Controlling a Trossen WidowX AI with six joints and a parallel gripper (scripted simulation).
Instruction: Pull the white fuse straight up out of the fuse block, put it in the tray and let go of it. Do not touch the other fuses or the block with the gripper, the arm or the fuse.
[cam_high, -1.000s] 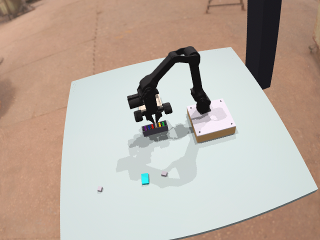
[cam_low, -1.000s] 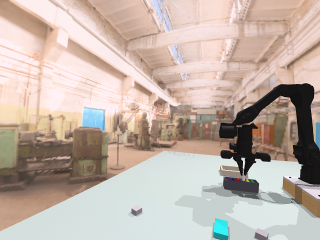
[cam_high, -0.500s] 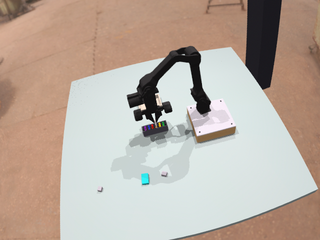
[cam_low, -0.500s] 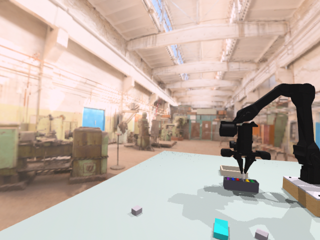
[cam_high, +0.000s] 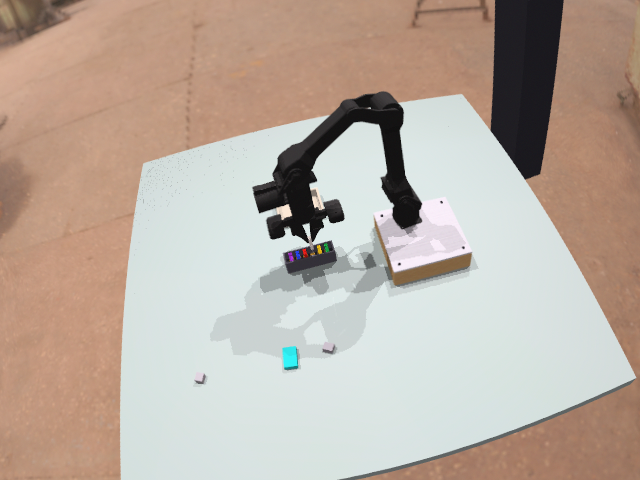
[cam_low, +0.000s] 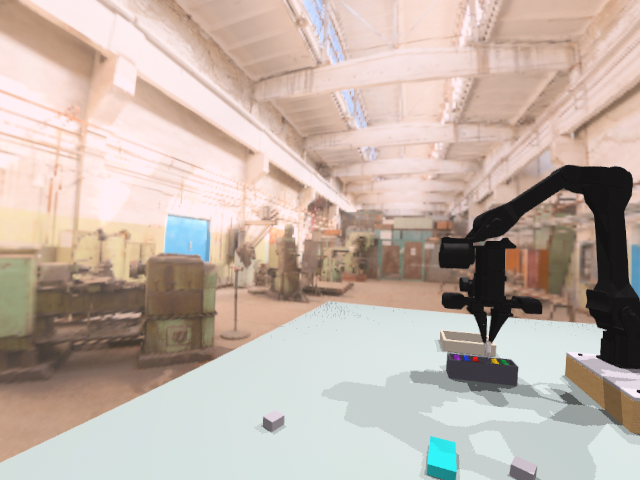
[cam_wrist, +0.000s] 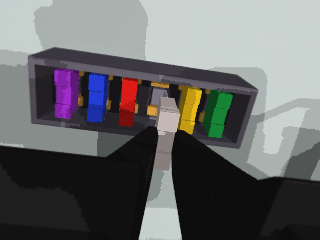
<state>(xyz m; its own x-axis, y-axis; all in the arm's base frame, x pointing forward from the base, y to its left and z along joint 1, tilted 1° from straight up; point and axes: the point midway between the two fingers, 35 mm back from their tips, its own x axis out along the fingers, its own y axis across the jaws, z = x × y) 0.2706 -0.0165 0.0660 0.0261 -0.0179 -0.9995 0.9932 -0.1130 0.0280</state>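
My gripper (cam_high: 309, 238) (cam_low: 487, 341) (cam_wrist: 164, 137) is shut on the white fuse (cam_high: 311, 245) (cam_low: 487, 348) (cam_wrist: 168, 120), above the dark fuse block (cam_high: 311, 265) (cam_low: 480, 374) (cam_wrist: 145, 67). The fuse is upright and raised over its slot between red and yellow; gold clips show in that slot in the wrist view. Any gap between its lower end and the block is too small to tell. The beige tray (cam_high: 283, 211) (cam_low: 460, 346) stands behind the block, partly hidden by the gripper in the top view.
Purple (cam_wrist: 63, 95), blue (cam_wrist: 96, 97), red (cam_wrist: 128, 97), yellow (cam_wrist: 190, 107) and green (cam_wrist: 218, 114) fuses stand in the block. A cyan block (cam_high: 290, 357) (cam_low: 442, 457) and two small grey blocks (cam_high: 200, 377) (cam_high: 328, 347) lie farther forward. The arm's base box (cam_high: 431, 268) is right.
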